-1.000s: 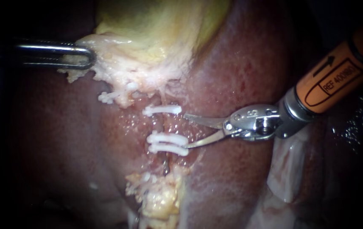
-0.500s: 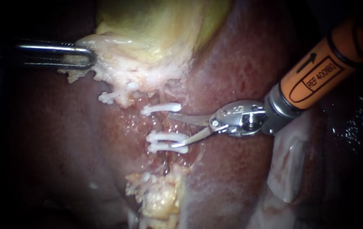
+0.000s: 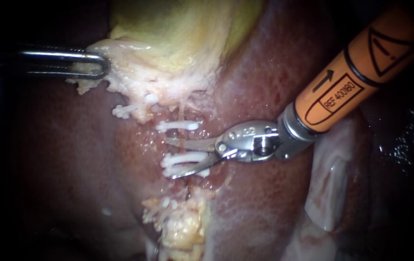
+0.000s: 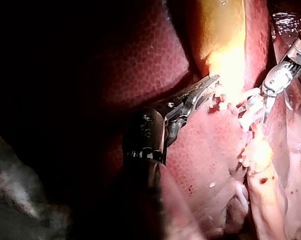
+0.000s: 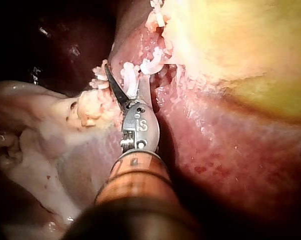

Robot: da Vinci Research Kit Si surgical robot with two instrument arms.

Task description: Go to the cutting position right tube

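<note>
Right tool (image 3: 170,158) open, upper blade across tube (image 3: 184,135) between clips (image 3: 187,158); left tool (image 3: 101,65) clenched on gallbladder (image 3: 178,34)

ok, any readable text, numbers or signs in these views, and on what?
right instrument: print on the orange sleeve and a stamp on the metal wrist; these are instrument marks, not read off here.
left instrument: a faint stamp on the dark metal wrist.
clips, liver, gallbladder: none.

White clips (image 3: 178,126), yellow gallbladder (image 3: 183,29), speckled red liver (image 3: 265,203), orange-sleeved right instrument (image 3: 170,158).
</note>
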